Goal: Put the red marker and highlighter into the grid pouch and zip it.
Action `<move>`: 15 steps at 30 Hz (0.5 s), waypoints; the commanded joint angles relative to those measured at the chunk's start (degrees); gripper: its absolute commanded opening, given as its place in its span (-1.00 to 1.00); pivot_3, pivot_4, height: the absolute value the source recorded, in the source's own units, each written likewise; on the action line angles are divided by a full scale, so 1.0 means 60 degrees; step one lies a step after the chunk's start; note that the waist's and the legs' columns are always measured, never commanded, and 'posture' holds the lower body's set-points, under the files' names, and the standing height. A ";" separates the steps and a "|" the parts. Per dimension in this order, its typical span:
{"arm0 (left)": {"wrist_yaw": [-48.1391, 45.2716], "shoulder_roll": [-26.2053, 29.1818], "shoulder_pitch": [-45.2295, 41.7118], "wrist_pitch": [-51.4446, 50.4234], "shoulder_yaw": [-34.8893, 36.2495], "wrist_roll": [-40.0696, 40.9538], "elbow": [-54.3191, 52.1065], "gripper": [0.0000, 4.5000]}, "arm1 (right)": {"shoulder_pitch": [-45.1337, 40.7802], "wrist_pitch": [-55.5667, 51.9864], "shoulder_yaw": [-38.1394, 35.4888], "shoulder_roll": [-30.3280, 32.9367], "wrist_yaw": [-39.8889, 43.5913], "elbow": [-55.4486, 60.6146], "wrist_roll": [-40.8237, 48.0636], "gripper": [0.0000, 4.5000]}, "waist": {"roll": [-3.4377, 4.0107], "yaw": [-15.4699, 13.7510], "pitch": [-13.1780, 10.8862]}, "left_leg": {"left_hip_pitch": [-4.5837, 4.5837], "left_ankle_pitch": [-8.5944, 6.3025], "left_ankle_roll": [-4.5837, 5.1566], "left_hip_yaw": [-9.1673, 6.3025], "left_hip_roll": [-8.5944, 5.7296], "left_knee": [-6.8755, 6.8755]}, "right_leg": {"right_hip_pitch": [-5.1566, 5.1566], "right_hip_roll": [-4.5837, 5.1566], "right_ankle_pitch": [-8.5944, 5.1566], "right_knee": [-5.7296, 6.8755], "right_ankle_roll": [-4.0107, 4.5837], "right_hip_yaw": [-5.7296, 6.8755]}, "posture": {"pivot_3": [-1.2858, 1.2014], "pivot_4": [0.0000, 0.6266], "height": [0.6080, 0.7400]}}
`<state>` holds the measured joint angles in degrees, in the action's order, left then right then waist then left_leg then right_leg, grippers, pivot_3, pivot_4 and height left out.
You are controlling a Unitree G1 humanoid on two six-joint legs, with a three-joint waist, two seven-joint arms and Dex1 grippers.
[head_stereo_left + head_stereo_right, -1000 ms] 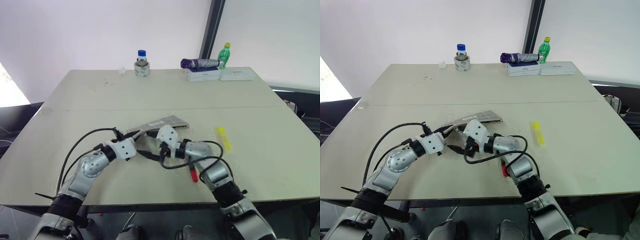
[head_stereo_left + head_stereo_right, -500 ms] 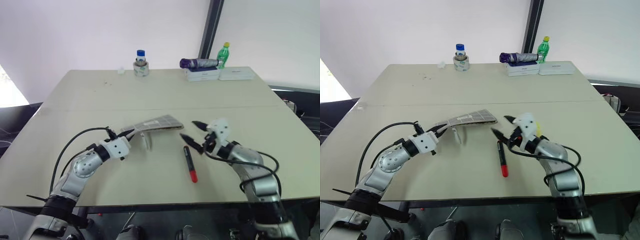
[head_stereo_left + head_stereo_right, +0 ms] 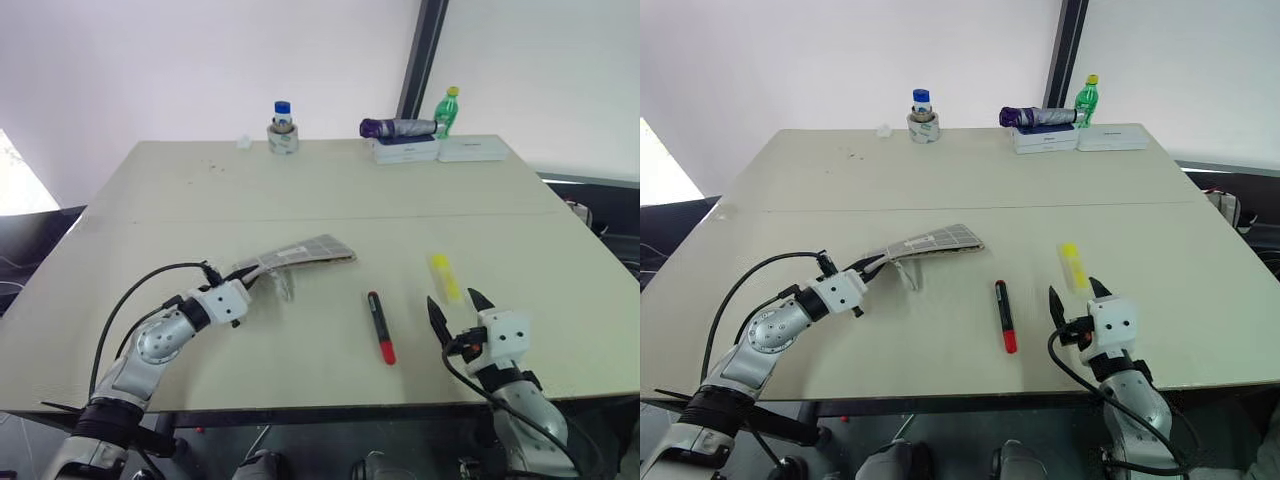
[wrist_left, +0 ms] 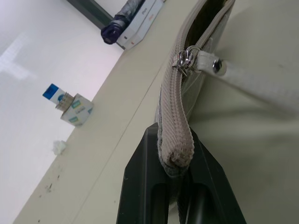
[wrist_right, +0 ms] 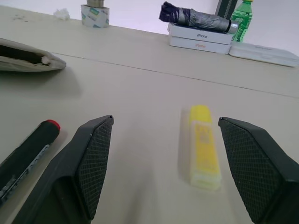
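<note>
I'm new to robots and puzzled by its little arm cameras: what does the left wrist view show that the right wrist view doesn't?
Left wrist view alone: the left pincer shut on the end of the grid pouch, with the zipper pull close up and the zipper open beyond it. Right wrist view alone: the open right pincer, the highlighter lying between its fingers, the red marker beside it and a green bottle. Both: the table, the pouch, a folded umbrella on white boxes, and a tape roll.
</note>
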<state>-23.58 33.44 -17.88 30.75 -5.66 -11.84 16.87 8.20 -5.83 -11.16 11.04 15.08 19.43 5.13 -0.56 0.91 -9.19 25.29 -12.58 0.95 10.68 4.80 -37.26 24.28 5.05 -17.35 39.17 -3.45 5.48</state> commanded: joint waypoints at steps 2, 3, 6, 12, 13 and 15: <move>0.0028 -0.0057 -0.0120 0.0182 0.0095 0.0139 -0.0179 -1.00 | -0.0880 -0.1113 -0.0270 0.0758 -0.0189 -0.0342 -0.0153 0.66 | 0.0000 -0.0010 0.0000 | 0.0000 0.0000 0.0002 0.0000 -0.0003 -0.0001 | -0.0001 0.0001 0.0000 0.0000 0.0001 -0.0001 | 0.03 -0.52 1.00; 0.0042 -0.0080 -0.0117 0.0170 0.0081 0.0122 -0.0204 -1.00 | -0.1133 -0.1432 -0.0256 0.0903 -0.0296 -0.0480 -0.0246 0.66 | 0.0000 -0.0012 0.0000 | 0.0000 0.0000 0.0002 0.0000 -0.0003 -0.0001 | -0.0001 0.0001 0.0000 0.0000 0.0001 -0.0001 | 0.03 -0.52 1.00; 0.0053 -0.0180 -0.0066 0.0086 0.0013 0.0069 -0.0268 -1.00 | -0.2173 -0.2627 -0.0136 0.1508 -0.0550 -0.1111 -0.0638 0.66 | 0.0001 0.0008 0.0000 | 0.0000 0.0001 0.0002 0.0000 -0.0002 -0.0001 | 0.0002 -0.0001 0.0000 0.0002 0.0001 -0.0001 | 0.03 -0.52 1.00; 0.0121 -0.0277 -0.0017 0.0038 0.0042 -0.0026 -0.0357 -1.00 | -0.3379 -0.5411 -0.0211 0.1660 -0.0380 -0.1770 -0.0086 0.66 | 0.0001 0.0000 0.0001 | 0.0001 0.0002 0.0001 0.0002 -0.0001 0.0007 | 0.0004 -0.0004 0.0000 0.0005 0.0000 0.0001 | 0.03 -0.52 1.00; 0.0137 -0.0286 -0.0006 0.0031 0.0046 -0.0032 -0.0364 -1.00 | -0.3533 -0.5839 -0.0207 0.1690 -0.0347 -0.1825 -0.0005 0.66 | 0.0001 0.0004 0.0001 | 0.0001 0.0002 0.0001 0.0004 -0.0001 0.0006 | 0.0004 -0.0004 0.0001 0.0005 0.0000 0.0001 | 0.03 -0.52 1.00; 0.0173 -0.0286 0.0035 0.0041 0.0045 -0.0081 -0.0386 -1.00 | -0.3842 -0.6580 -0.0513 0.1492 -0.0609 -0.1916 0.0243 0.66 | -0.0001 0.0009 0.0003 | 0.0001 0.0001 0.0003 0.0005 -0.0001 0.0001 | 0.0002 -0.0003 0.0002 0.0005 -0.0001 0.0001 | 0.03 -0.52 1.00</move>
<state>-23.35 31.52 -17.74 30.53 -5.97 -12.05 16.70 -14.31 -42.07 -12.55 20.71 12.35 8.35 5.32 -0.57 0.97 -9.18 25.30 -12.57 0.97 10.69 4.80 -37.26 24.29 5.03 -17.34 39.21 -3.46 5.48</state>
